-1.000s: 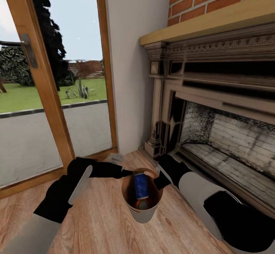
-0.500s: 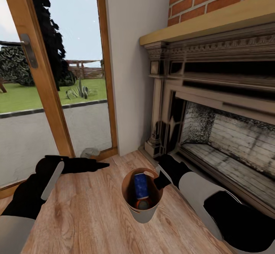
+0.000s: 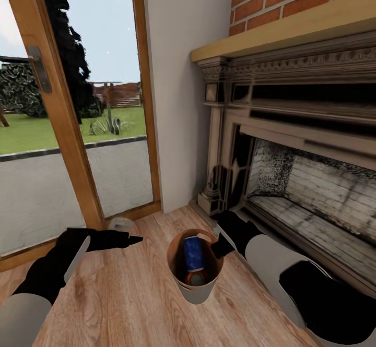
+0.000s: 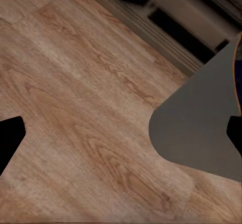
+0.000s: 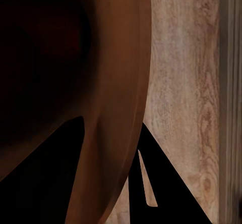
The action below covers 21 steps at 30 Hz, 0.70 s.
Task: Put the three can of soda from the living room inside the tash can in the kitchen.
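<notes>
Right tool (image 3: pixel 218 244) clamps the tash can (image 3: pixel 194 284) rim at two o'clock; a jolt could tip the cans out.

Blue can (image 3: pixel 193 253) stands in the bin (image 3: pixel 196 290) beside the fireplace (image 3: pixel 292 180).

The mouth of the trash can (image 3: pixel 194 284) stood open from above, though a dark blue can (image 3: pixel 192 253) upright and an orange can (image 3: pixel 196 278) took up much of its inside. The right gripper (image 3: pixel 216 242) pinched the bin's rim on the fireplace (image 3: pixel 292 169) side, blocking that edge. The left gripper (image 3: pixel 125 240) hung apart over bare wood floor (image 3: pixel 130 305), which lay free between it and the bin. The glass door (image 3: pixel 68 128) closed the far side
</notes>
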### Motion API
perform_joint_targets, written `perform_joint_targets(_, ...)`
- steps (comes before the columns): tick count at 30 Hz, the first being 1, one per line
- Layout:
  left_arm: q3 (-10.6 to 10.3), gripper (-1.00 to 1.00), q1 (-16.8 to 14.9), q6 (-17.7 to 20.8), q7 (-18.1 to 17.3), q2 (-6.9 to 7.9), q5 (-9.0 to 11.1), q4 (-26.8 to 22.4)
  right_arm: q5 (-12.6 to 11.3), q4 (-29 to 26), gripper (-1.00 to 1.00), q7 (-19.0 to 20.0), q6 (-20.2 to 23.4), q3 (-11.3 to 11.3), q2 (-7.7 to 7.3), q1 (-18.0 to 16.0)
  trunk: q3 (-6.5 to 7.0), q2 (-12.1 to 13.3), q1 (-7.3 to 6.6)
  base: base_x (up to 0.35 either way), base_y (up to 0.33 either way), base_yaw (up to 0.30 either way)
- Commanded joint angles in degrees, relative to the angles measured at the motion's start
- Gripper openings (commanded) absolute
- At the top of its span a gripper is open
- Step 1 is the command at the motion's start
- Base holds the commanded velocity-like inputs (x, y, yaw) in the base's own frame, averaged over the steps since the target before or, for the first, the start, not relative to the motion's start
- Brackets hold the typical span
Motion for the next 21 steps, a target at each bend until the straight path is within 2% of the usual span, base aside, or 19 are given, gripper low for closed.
perform_joint_targets(1, 0.0, 1.00, 0.1, -0.1, 0.2, 0.01, 0.0, 0.3, -0.9, -0.1, -1.00, 0.1, 0.1, -0.3, 0.01, 0.0, 0.01, 0.0, -0.01, 0.000, 0.000, 0.000)
perform_joint_targets(4, 0.0, 1.00, 0.3, -1.1, 1.1, 0.03, 0.0, 0.6, -0.9, -0.1, -1.00, 0.1, 0.1, -0.3, 0.00, 0.0, 0.01, 0.0, -0.01, 0.000, 0.000, 0.000)
perform_joint_targets(11, -0.1, 1.00, 0.6, -6.9, 4.6, -0.08, 0.0, 1.1, -1.2, -0.2, -1.00, 0.1, 0.2, -0.6, -0.16, 0.0, 0.01, 0.0, -0.01, 0.000, 0.000, 0.000)
perform_joint_targets(14, -0.1, 1.00, 2.0, -9.5, 6.7, -0.27, 0.0, 1.1, -1.5, -0.2, -1.00, 0.1, 0.3, -1.1, -0.28, 0.0, 0.01, 0.0, -0.01, 0.000, 0.000, 0.000)
perform_joint_targets(21, 0.0, 1.00, 3.4, -13.4, 8.4, -0.39, 0.1, 1.1, -1.7, 0.1, -1.00, 0.0, 0.3, -1.5, -0.52, 0.0, 0.01, 0.0, -0.01, 0.000, 0.000, 0.000)
